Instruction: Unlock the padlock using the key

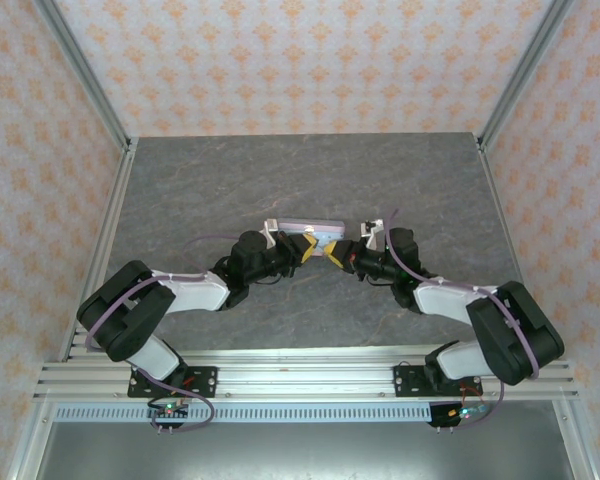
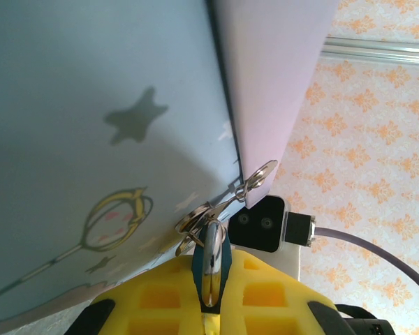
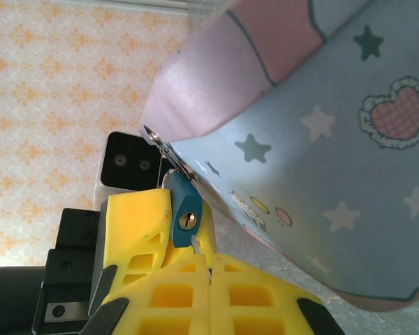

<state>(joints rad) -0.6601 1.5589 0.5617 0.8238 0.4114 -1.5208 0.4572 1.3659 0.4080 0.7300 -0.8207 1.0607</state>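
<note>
The grey, stone-patterned desk stretched open on every side out to its aluminium rails, and the two arms met at its middle. The pastel tin sat there, smooth, rectangular and printed with stars. The left gripper, with ribbed yellow fingers, was clenched on the small teal padlock. The padlock hung from the wire clasp at the tin's edge, its brass keyhole facing the right gripper. That gripper was clenched too, with a thin pale sliver at its tips, too small to identify.
</note>
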